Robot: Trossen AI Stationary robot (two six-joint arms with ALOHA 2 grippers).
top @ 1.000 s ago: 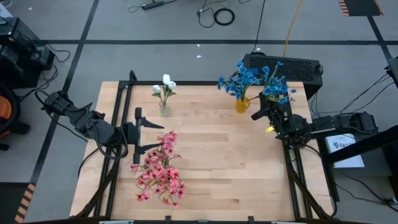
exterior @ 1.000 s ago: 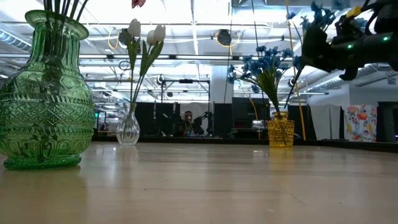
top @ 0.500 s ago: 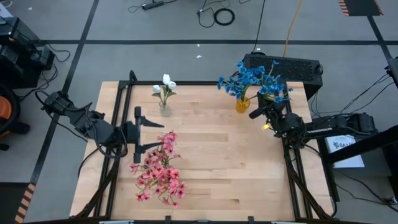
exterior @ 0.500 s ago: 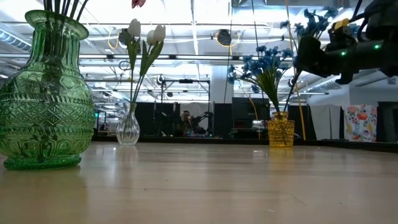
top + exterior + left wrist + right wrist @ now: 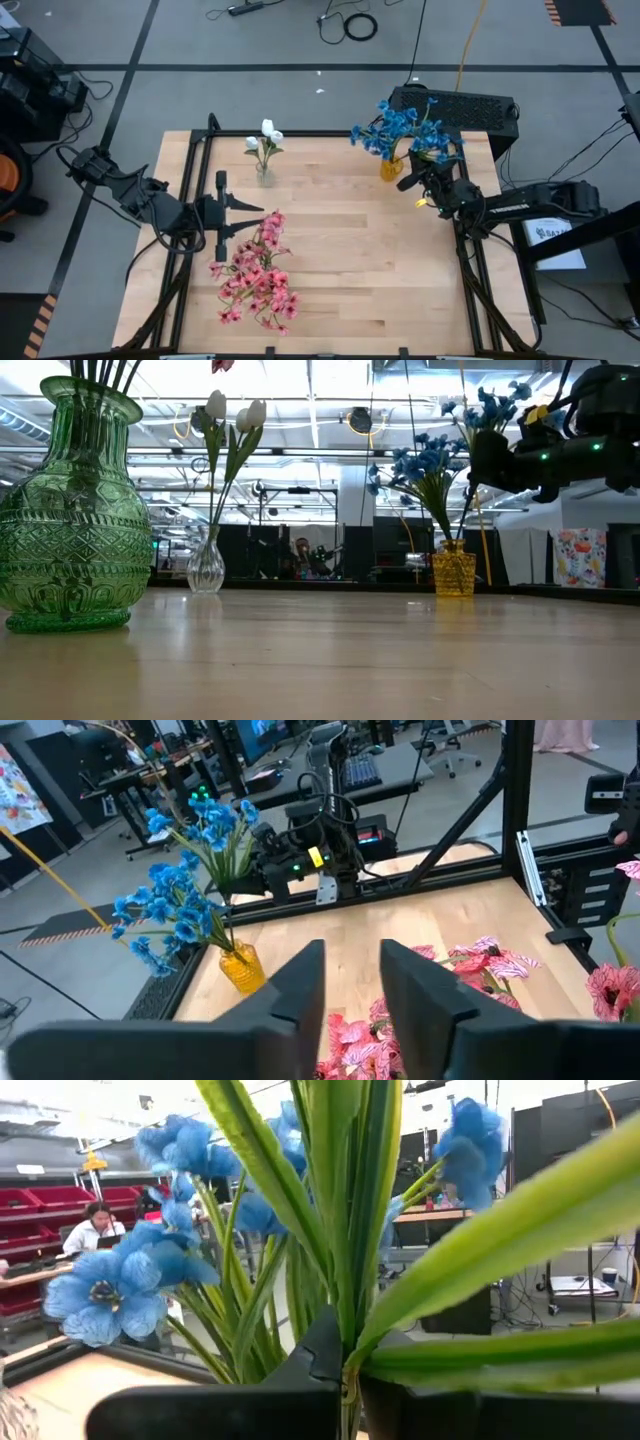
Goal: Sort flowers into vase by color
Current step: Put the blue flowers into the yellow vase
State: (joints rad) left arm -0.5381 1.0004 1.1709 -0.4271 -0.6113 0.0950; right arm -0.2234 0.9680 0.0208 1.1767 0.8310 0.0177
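A blue sprig (image 5: 340, 1230) is held by its stem in the closed right claw (image 5: 420, 188), just beside the yellow vase (image 5: 390, 167) of blue flowers. Its stem should be aligned above the mouth before release. The left claw (image 5: 350, 982) is parted, empty, beside the pink flowers (image 5: 255, 275) on the desk (image 5: 370, 270).

The pink flowers (image 5: 255, 275) cover their vase from above, so it cannot be seen in the high view. In the low view the green vase (image 5: 73, 510) is cut off at the left edge. Its stems run off the top, and only one bit of pink shows there.

The right hand (image 5: 345, 1370) is closed on a blue flower (image 5: 345, 1210). The leaves fill that wrist view and hide most of the counter (image 5: 70, 1380). In the high view the hand's dark fingers can be seen beside the yellow vase.

The person (image 5: 303, 555) far back in the room is too small to make out.
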